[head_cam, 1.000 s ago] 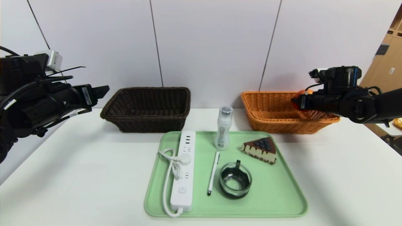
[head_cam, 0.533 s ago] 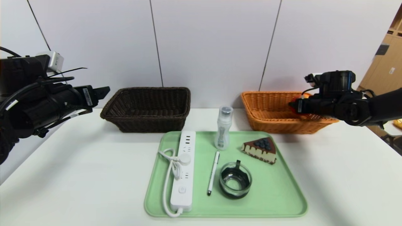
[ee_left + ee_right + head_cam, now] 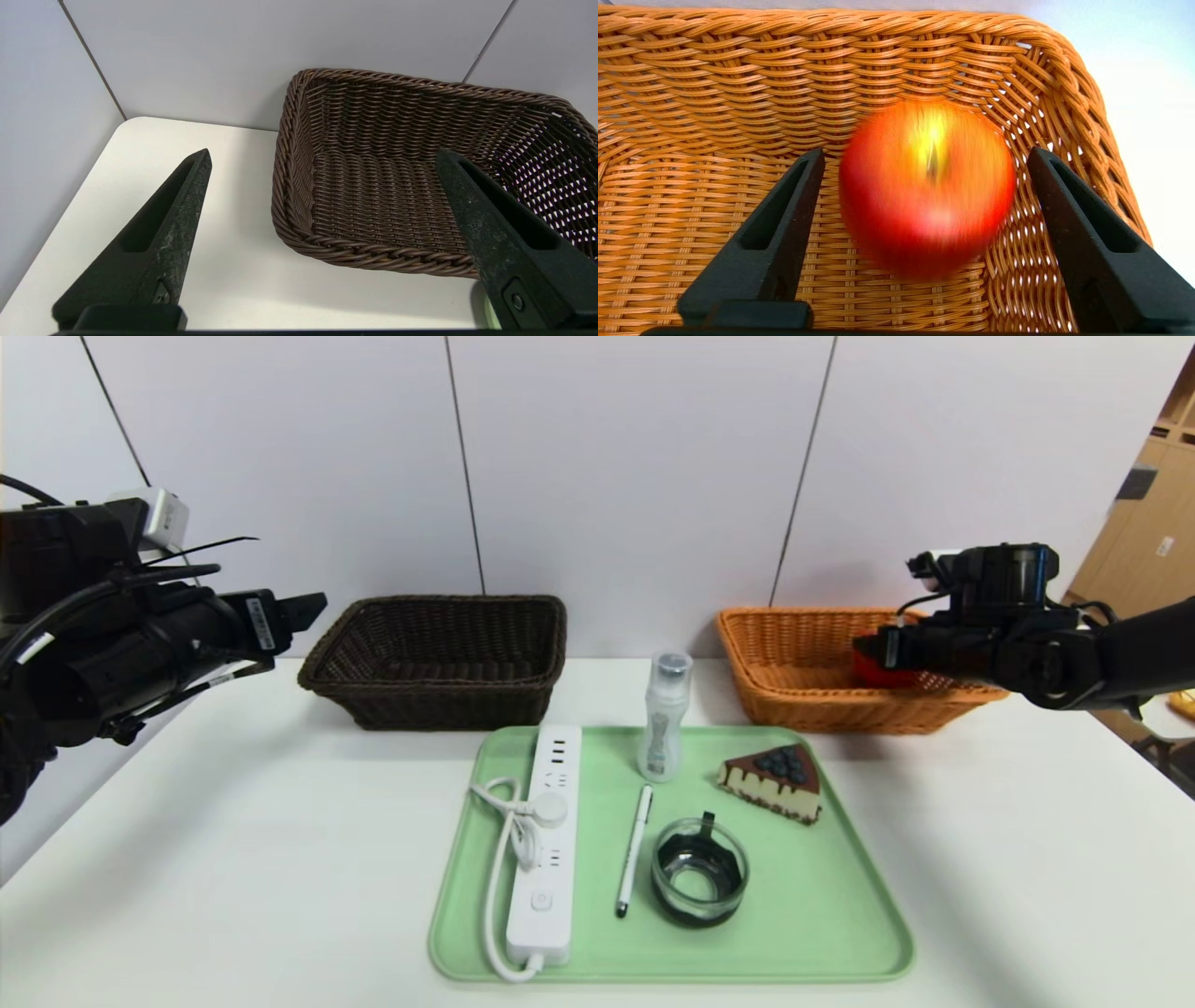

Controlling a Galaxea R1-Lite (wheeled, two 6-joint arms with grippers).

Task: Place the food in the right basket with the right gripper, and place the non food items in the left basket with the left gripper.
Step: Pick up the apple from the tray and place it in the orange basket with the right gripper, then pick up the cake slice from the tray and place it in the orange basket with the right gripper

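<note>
A: Right gripper (image 3: pixel 924 158), fingers first?

B: Fingers (image 3: pixel 775 224) spread wide, gripping nothing. Apple (image 3: pixel 927 186) sits between them, clear of both, motion-blurred, with the orange basket (image 3: pixel 714 84) weave all round it.

A: Head view agrees?

B: Right gripper (image 3: pixel 882 649) over the right side of the orange basket (image 3: pixel 794 663), apple (image 3: pixel 873 674) a red patch just under it, inside the rim. Whether it rests on the floor of the basket, cannot tell.

A: Left gripper (image 3: pixel 322 158)?

B: Fingers (image 3: pixel 168 233) also wide apart, holding nothing. It points at the brown basket (image 3: pixel 420 186), the near rim between the tips. In the head view the left gripper (image 3: pixel 299 609) hangs above the table (image 3: pixel 233 849), just left of the brown basket (image 3: pixel 439 663).

A: And the rest of the items?

B: All on the green tray (image 3: pixel 840 915), in front of and between the baskets. Power strip (image 3: pixel 546 845) with coiled cord along the left. Pen (image 3: pixel 634 849) beside it, mid-tray. Bottle (image 3: pixel 665 714) upright at the far edge. Glass cup (image 3: pixel 700 873) near the pen, toward the front. Cake slice (image 3: pixel 773 782) at the right rear, nearest the orange basket.
</note>
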